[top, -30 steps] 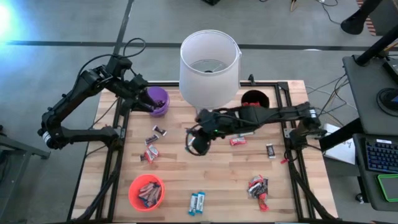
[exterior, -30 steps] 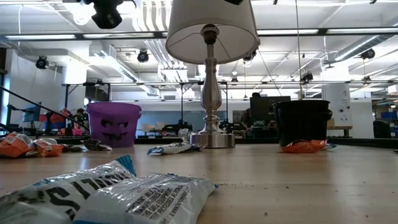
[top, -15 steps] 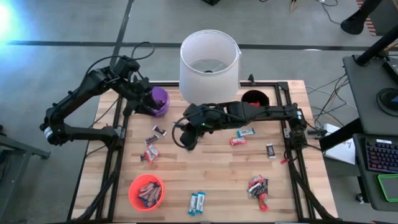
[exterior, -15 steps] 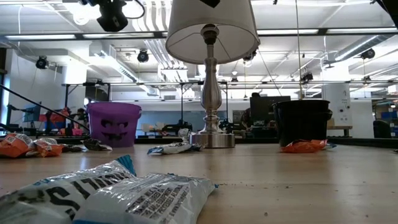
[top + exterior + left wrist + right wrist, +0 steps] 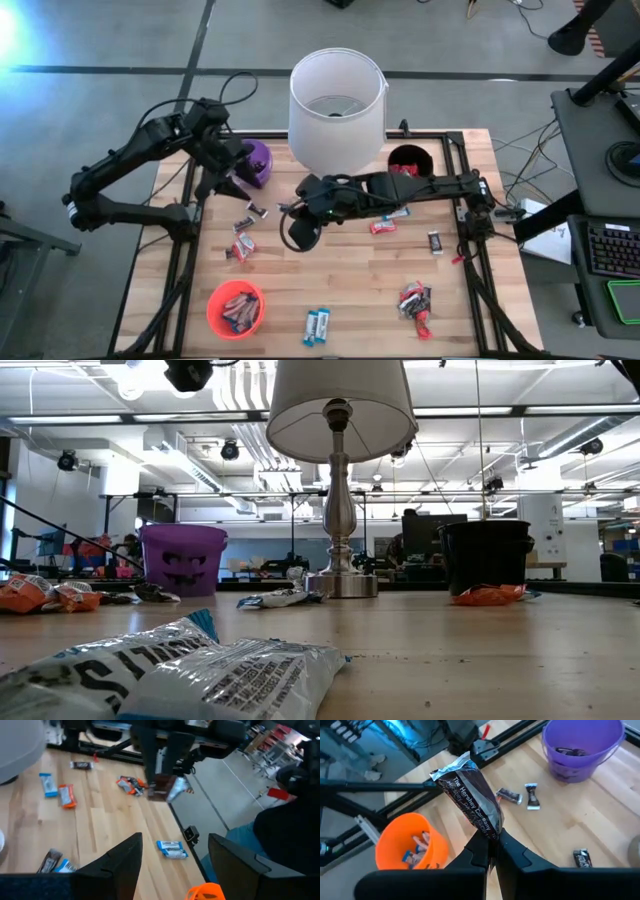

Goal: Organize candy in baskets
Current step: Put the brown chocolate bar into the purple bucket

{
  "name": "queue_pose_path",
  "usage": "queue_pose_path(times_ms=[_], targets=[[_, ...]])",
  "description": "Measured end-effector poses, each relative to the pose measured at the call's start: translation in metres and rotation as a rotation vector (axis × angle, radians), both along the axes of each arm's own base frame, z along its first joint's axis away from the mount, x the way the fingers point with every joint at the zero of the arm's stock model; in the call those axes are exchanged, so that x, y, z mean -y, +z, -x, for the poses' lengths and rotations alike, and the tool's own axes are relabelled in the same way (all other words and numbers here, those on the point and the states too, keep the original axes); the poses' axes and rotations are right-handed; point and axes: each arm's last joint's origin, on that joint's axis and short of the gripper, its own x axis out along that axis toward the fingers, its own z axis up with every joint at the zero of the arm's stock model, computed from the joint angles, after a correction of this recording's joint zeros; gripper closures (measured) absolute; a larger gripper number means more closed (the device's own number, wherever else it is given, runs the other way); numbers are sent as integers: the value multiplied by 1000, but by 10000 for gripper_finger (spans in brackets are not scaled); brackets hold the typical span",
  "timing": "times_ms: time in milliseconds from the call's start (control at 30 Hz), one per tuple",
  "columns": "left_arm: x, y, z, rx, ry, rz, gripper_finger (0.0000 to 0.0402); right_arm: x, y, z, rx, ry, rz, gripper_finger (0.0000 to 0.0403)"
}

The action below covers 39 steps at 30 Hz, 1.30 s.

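At about ten o'clock on the surface [image 5: 340, 265] the left gripper [image 5: 222, 165] hangs beside the purple basket [image 5: 255, 160], its jaws apart and empty; it looks to be clearing that rim. A few loose candies [image 5: 245, 235] lie just below it toward nine o'clock, and the orange basket [image 5: 236, 307] sits at seven o'clock, already partly filled. Near the centre the right gripper [image 5: 300, 232] has its jaws clamped on the tail of a dark Hershey's bar [image 5: 472, 802], lifted clear, probably to carry it to a basket. The lampshade [image 5: 337, 108] crowds twelve o'clock. The black basket [image 5: 407, 160] stands at one o'clock. More candy sits at three [image 5: 435, 241], five [image 5: 415, 300] and six o'clock [image 5: 317, 326]. Open wood lies between centre and seven o'clock.
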Motion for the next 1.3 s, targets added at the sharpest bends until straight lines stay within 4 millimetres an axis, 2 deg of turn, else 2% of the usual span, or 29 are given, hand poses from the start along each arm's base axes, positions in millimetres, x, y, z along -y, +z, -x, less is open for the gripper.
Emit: queue_pose_path(times_ms=[233, 367, 500, 1000, 1300], targets=[[22, 2, -4, -20, -5, -127, 193, -16, 7, -2, 93, -34, 11, 394], [34, 6, -9, 4, 11, -214, 193, -16, 10, -4, 139, -52, 8, 394], [42, 11, -16, 61, 9, -231, 193, -16, 9, -7, 149, -68, 11, 394], [43, 18, -24, 138, 8, -198, 193, -15, 4, -12, 149, -64, 41, 394], [41, 13, -35, 113, -4, -181, 193, -11, 9, -15, 204, -82, 49, 394]])
